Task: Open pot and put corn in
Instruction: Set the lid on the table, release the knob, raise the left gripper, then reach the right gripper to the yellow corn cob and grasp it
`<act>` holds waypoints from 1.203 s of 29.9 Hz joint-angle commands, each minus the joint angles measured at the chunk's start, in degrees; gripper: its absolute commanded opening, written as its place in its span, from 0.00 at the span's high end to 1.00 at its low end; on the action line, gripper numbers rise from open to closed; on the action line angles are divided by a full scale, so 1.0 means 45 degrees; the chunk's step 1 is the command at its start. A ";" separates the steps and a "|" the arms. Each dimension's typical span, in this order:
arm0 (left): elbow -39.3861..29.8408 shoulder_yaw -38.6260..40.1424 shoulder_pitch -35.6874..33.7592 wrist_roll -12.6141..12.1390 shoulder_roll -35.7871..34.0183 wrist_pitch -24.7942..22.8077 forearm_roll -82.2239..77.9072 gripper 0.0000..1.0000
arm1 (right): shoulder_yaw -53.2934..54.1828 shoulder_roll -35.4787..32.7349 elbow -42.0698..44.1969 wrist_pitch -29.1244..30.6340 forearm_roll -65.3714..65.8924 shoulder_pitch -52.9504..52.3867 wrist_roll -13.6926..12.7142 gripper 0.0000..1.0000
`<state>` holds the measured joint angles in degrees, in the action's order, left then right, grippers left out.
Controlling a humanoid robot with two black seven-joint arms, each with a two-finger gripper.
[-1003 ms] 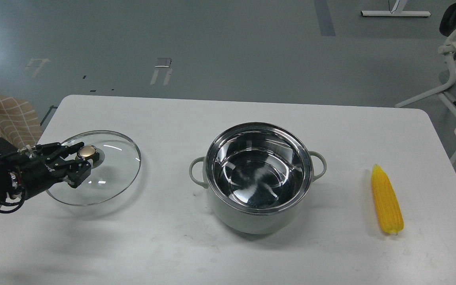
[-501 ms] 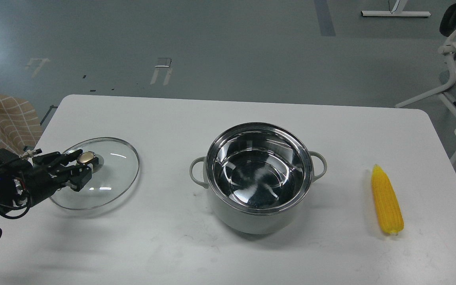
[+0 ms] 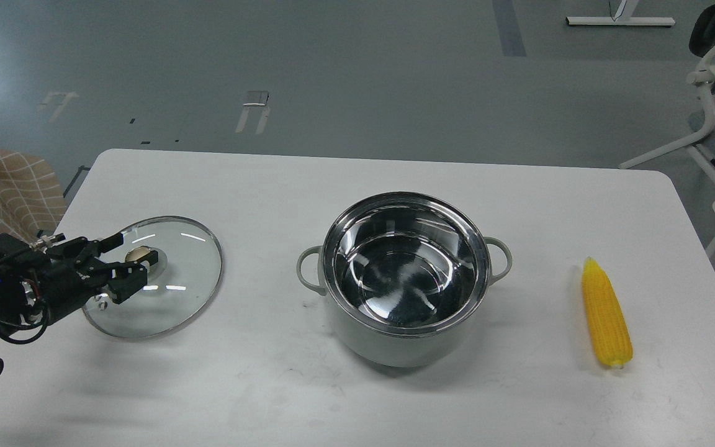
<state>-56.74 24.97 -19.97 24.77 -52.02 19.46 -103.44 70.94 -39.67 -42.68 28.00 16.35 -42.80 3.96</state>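
Note:
The pot [image 3: 404, 279] stands uncovered in the middle of the table, its shiny steel interior empty. The corn [image 3: 606, 321] lies on the table to the right of the pot, pointed end away from me. The glass lid [image 3: 171, 285] with its gold knob [image 3: 139, 254] lies flat on the table at the left. My left gripper [image 3: 123, 264] is low over the lid's left part, its fingers spread on either side of the knob and apart from it. My right gripper is out of view.
The white table [image 3: 270, 186] has bare surface between the lid and the pot and along the front. A chequered cloth [image 3: 4, 186] hangs off the left edge. A white chair frame [image 3: 711, 118] stands beyond the table's right corner.
The lid has come down to lie flat on the table. My left gripper's fingers have spread apart and let go of the knob.

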 commanded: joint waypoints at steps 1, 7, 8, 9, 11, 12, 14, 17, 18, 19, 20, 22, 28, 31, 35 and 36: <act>-0.0144 0.0056 -0.0151 0.0004 -0.0002 0.0012 -0.0002 0.21 | -0.0040 -0.0323 -0.0377 0.0000 0.0058 0.0252 0.0000 0.00; -0.0164 0.0506 -0.1437 0.0023 -0.0041 -0.0008 0.1612 0.17 | -0.0919 -0.2098 -0.1877 0.0000 0.2160 0.1014 0.0000 0.00; -0.0164 0.0506 -0.1673 0.0023 -0.0041 -0.0046 0.2064 0.17 | -0.0939 -0.2257 -0.2076 0.0000 0.2516 0.1073 0.0019 0.00; -0.0164 0.0506 -0.1888 0.0062 -0.0041 -0.0066 0.2552 0.17 | -0.0959 -0.2413 -0.2252 0.0000 0.2848 0.1131 0.0039 0.00; -0.0145 0.0428 -0.2747 0.0276 -0.0041 -0.0125 0.4017 0.16 | -0.0920 -0.2862 -0.2507 0.0000 0.3727 0.1405 0.0155 0.00; -0.0125 0.0409 -0.3291 0.0470 -0.0021 -0.0202 0.4873 0.16 | -0.0920 -0.3173 -0.2701 0.0000 0.4291 0.1483 0.0330 0.00; -0.0125 0.0525 -0.4092 0.0608 0.0056 -0.0668 0.5948 0.16 | -0.1055 -0.3719 -0.3149 0.0000 0.5421 0.1542 0.0565 0.00; 0.0030 0.0545 -0.5613 0.0609 0.0678 -0.1663 0.7723 0.17 | -0.1056 -0.4346 -0.4163 0.0000 0.7683 0.2008 0.1226 0.00; 0.0166 0.0545 -0.6317 0.0609 0.1088 -0.2229 0.8816 0.17 | -0.1056 -0.4464 -0.4651 0.0000 0.8952 0.2166 0.1733 0.00; 0.0284 0.0545 -0.6614 0.0609 0.1266 -0.2524 0.9426 0.17 | -0.1056 -0.4485 -0.4849 0.0000 0.9622 0.2225 0.1970 0.00; 0.0556 0.0545 -0.7139 0.0609 0.1577 -0.3049 1.0612 0.17 | -0.1056 -0.4504 -0.5180 0.0000 1.0924 0.2322 0.2301 0.00; 0.0793 0.0623 -0.7535 0.0609 0.1834 -0.3601 1.1971 0.17 | -0.1076 -0.4485 -0.5476 0.0000 1.2207 0.2460 0.2383 0.00; 0.2218 0.1715 -0.8141 0.0512 0.2673 -0.6938 1.8548 0.10 | -0.1096 -0.3997 -0.6316 0.0000 1.6286 0.4333 0.2266 0.00; 0.2433 0.2360 -0.8102 0.0473 0.2830 -0.8169 1.9840 0.05 | -0.1271 -0.3607 -0.6394 0.0000 1.7185 0.5037 0.2227 0.00; 0.2472 0.3024 -0.7965 0.0336 0.2869 -0.9538 2.0135 0.04 | -0.1973 -0.2982 -0.6355 -0.0440 1.8163 0.5545 0.2012 0.00; 0.2453 0.3122 -0.7965 0.0336 0.2869 -0.9558 2.0135 0.04 | -0.2148 -0.2865 -0.6355 -0.0557 1.8241 0.5585 0.1992 0.00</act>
<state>-45.70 37.45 -56.00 26.50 -39.23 -21.32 -13.37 63.42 -54.17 -71.35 26.99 96.49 -18.72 13.35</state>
